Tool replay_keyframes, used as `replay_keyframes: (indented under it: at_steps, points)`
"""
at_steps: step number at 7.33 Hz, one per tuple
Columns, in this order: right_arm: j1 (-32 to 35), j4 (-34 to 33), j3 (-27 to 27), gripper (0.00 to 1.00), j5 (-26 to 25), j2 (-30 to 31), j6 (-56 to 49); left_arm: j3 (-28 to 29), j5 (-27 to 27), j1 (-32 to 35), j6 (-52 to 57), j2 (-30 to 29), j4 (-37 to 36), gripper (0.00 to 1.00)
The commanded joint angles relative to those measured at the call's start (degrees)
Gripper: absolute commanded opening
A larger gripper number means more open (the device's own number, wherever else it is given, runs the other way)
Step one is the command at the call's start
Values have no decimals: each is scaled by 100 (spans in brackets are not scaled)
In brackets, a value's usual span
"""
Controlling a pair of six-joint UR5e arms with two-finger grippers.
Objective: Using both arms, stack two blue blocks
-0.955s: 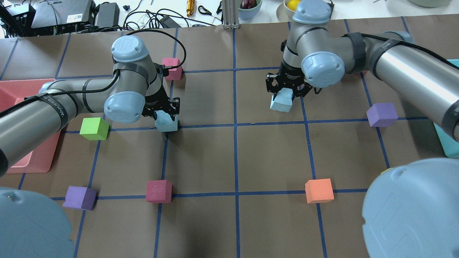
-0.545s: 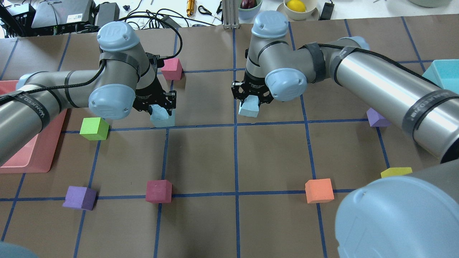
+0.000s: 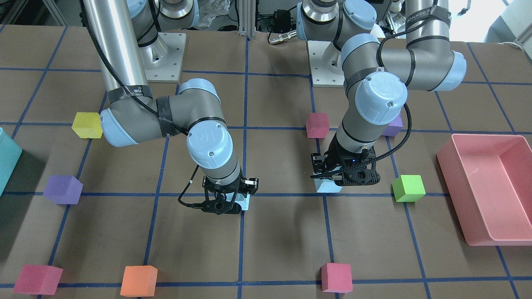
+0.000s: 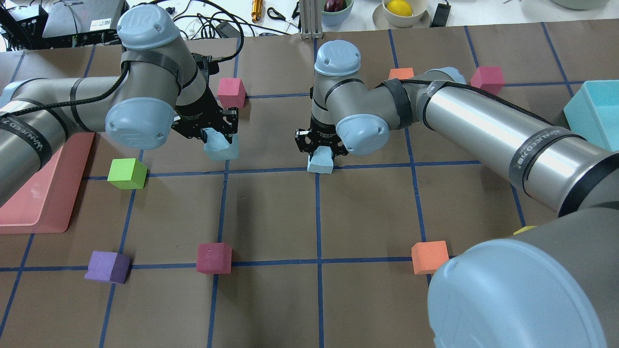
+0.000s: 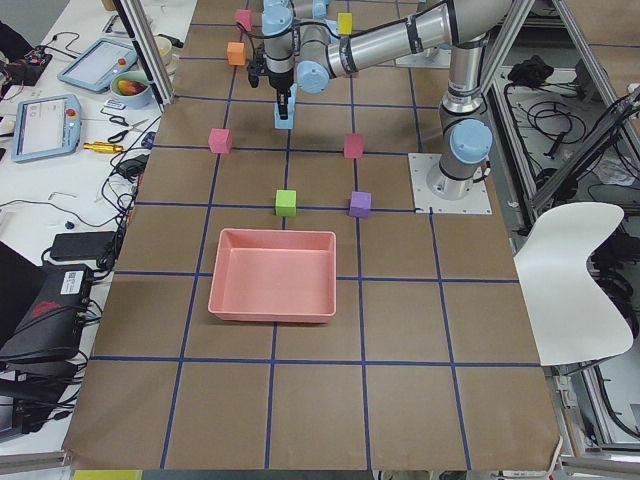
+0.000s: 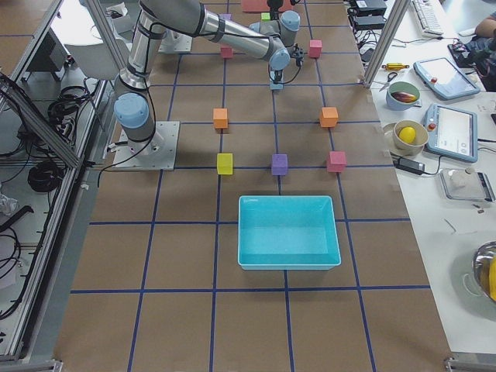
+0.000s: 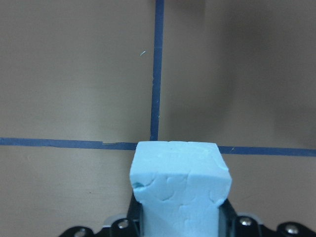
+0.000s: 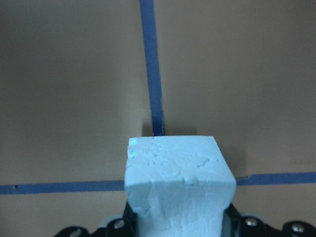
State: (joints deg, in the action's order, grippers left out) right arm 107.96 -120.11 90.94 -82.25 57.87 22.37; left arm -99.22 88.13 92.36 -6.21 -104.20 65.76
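Note:
My left gripper is shut on a pale blue block and holds it well above the table, near a line crossing. In the left wrist view the block fills the space between the jaws. My right gripper holds the second blue block at the table's centre line crossing, low over the table. I cannot tell if it touches the paper. The right wrist view shows that block held between the jaws. In the front-facing view the left block and the right block are about one grid square apart.
A green cube and a pink tray lie left of my left gripper, and a pink-red cube lies behind it. Crimson, purple and orange cubes sit nearer. A teal bin stands far right.
My right gripper has carried its blue block left to the centre line crossing. My left gripper has risen with its block. Both still hold their blocks.

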Motion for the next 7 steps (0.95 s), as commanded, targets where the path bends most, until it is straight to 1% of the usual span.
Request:
replay_keyframes:
  at_steps: [1, 3, 4, 5, 6, 7]
  points:
    - [15, 5, -31, 100, -10, -30, 13, 114, -51, 19, -38, 22, 86, 0]
    - [-107, 153, -276, 100, -88, 84, 4, 114, -103, 71, -117, -30, 78, 0]
    - [-361, 642, -478, 100, -98, 372, -135, 140, -112, 133, -178, -39, 34, 0]
    - [-833, 1134, -541, 100, -89, 688, -572, 262, -112, 368, -335, -48, 25, 0]
    - [-1169, 1574, -507, 100, -107, 1187, -1116, 550, -242, 684, -720, -179, 60, 0]
    - [-1476, 2031, -498, 100, -98, 1575, -1234, 771, -244, 948, -1133, -450, -1, 0]
